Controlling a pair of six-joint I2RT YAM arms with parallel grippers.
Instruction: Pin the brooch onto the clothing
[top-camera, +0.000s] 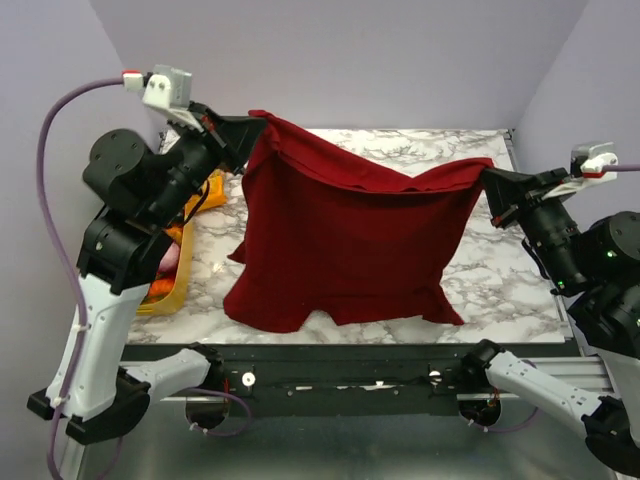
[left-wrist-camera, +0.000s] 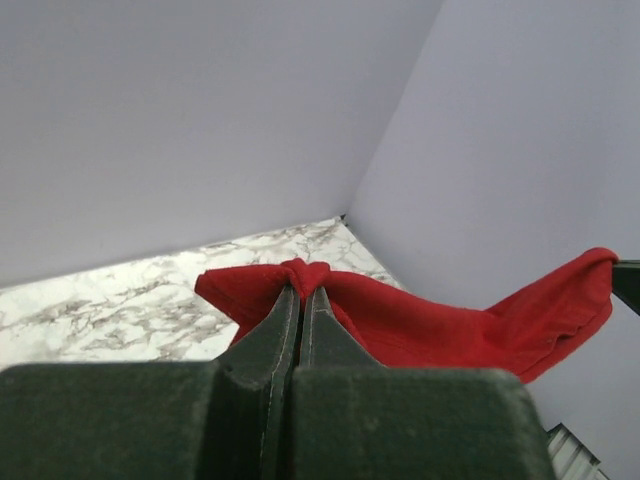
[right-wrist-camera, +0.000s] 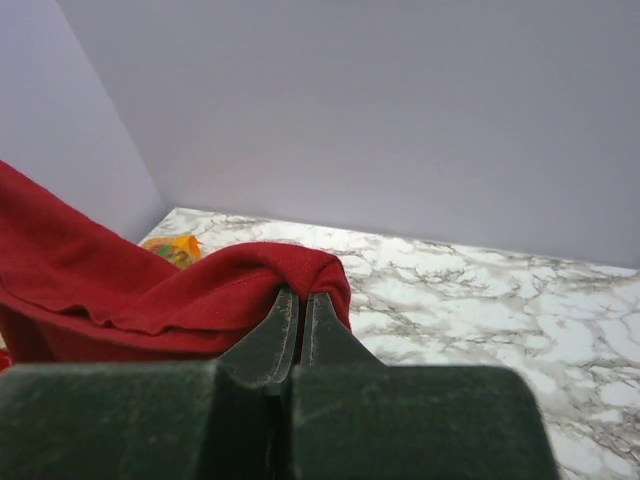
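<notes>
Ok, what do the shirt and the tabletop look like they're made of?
Shirt: soft matte knit, probably cotton; it sags and folds between the left gripper and right gripper. Tabletop: white with grey veins, marble look, possibly laminate or stone.

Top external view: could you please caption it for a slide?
Left gripper and right gripper hold a red T-shirt spread between them.

Left end effector (left-wrist-camera: 301, 292) pinching red shirt (left-wrist-camera: 420, 320), marble table (left-wrist-camera: 120, 310) below
</notes>
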